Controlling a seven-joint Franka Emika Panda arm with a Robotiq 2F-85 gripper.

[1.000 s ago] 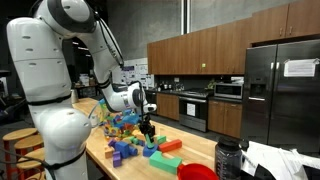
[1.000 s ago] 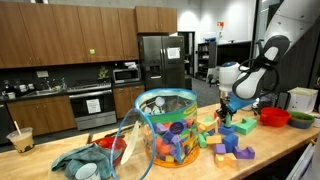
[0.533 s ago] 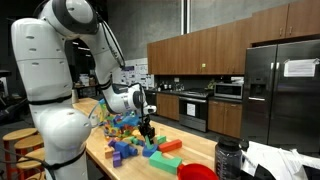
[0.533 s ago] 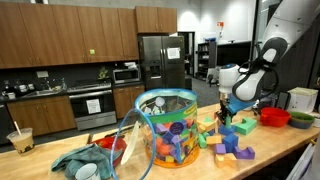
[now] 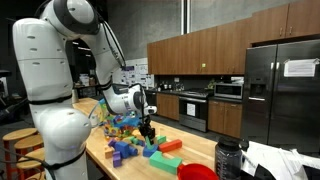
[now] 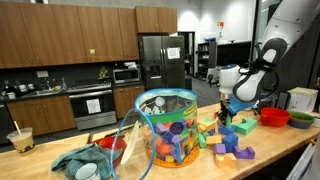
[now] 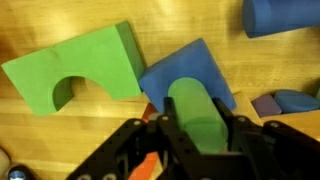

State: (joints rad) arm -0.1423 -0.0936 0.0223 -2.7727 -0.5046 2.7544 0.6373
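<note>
I am clenching the claw (image 7: 198,130) on a green cylinder (image 7: 193,105), holding it over a blue block (image 7: 175,70) beside a green arch (image 7: 80,65), midway between the table's (image 7: 60,140) long edges.

No legible text anywhere, sheet (image 5: 298,68) on fridge door (image 5: 266,105) too small to read
</note>
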